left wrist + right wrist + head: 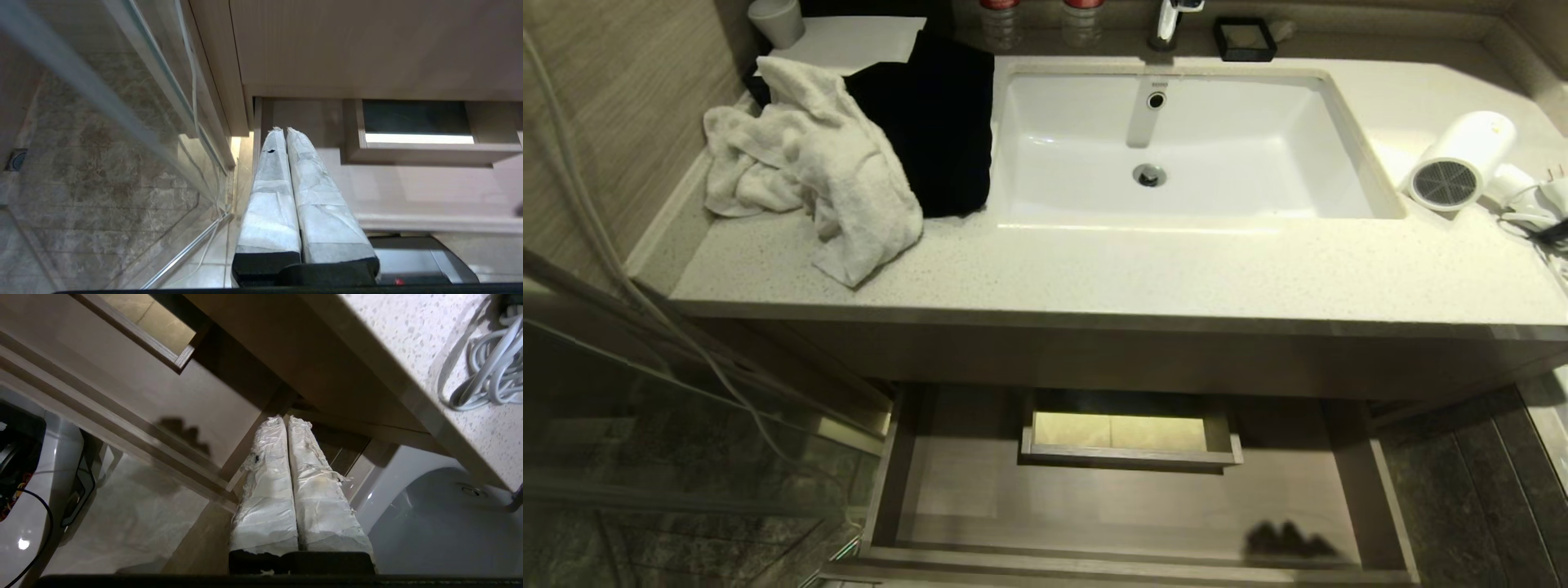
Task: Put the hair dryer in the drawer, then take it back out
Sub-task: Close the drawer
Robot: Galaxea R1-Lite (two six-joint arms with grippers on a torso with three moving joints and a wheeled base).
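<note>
Nearest us, the drawer (pixel 1127 506) stands pulled out and holds nothing, and the right gripper (pixel 286 420) hangs low at its right front corner, fingers pressed together on nothing. The left gripper (pixel 282 130) is shut too, parked over the drawer's left edge. Up and beyond on the counter (pixel 1094 269), right of the sink (pixel 1176 147), lies the hair dryer (pixel 1462 163), its barrel running back and to the right, grille facing us: the right arm's reach, I'd say.

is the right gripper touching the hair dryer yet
Apart. The head view shows the hair dryer lying alone on the countertop; the right wrist view shows the right gripper shut, below by the open drawer.
</note>
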